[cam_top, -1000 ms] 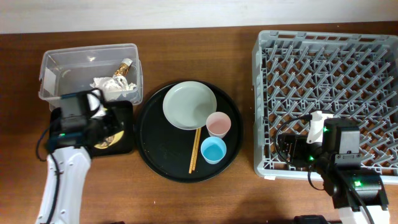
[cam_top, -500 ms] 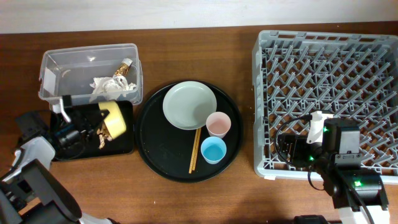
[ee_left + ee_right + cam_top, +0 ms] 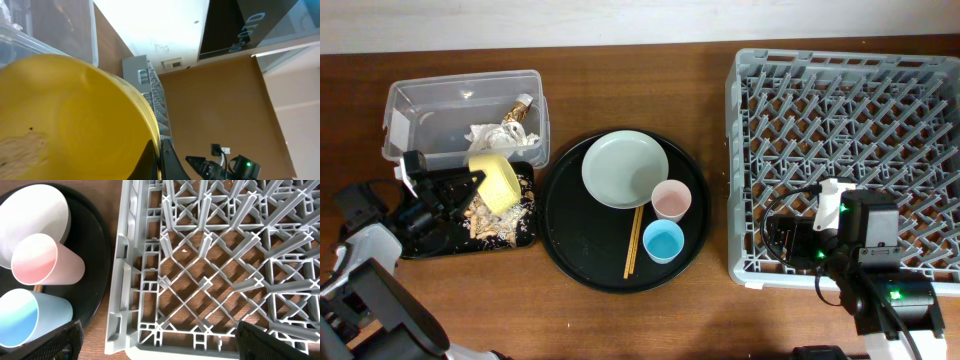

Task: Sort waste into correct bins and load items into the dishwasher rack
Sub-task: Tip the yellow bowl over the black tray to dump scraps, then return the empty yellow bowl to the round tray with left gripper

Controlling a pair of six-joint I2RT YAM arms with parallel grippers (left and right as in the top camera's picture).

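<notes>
My left gripper (image 3: 470, 186) is shut on the rim of the small yellow bowl (image 3: 497, 181) and holds it tipped on its side over the shallow black tray (image 3: 430, 245). Tan food scraps (image 3: 500, 222) lie scattered in that tray. In the left wrist view the bowl (image 3: 70, 115) fills the lower left of the frame, with the fingers (image 3: 160, 156) pinching its rim. The clear tub (image 3: 420, 100) holds white napkins (image 3: 495, 135) and the gold wrapper (image 3: 523, 105). My right gripper (image 3: 790, 238) is open and empty over the dishwasher rack's (image 3: 880, 60) front left corner (image 3: 150, 330).
The round black serving tray (image 3: 570, 235) holds the grey-green plate (image 3: 625, 168), pink cup (image 3: 671, 200), light-blue cup (image 3: 663, 241) and chopsticks (image 3: 633, 243). The right wrist view shows the pink cup (image 3: 47, 260), blue cup (image 3: 27, 316) and plate (image 3: 35, 217) left of the rack.
The left arm has swung out to the left. The yellow bowl has tipped further over the black tray, and food scraps now lie spread in it. The right arm has not moved.
</notes>
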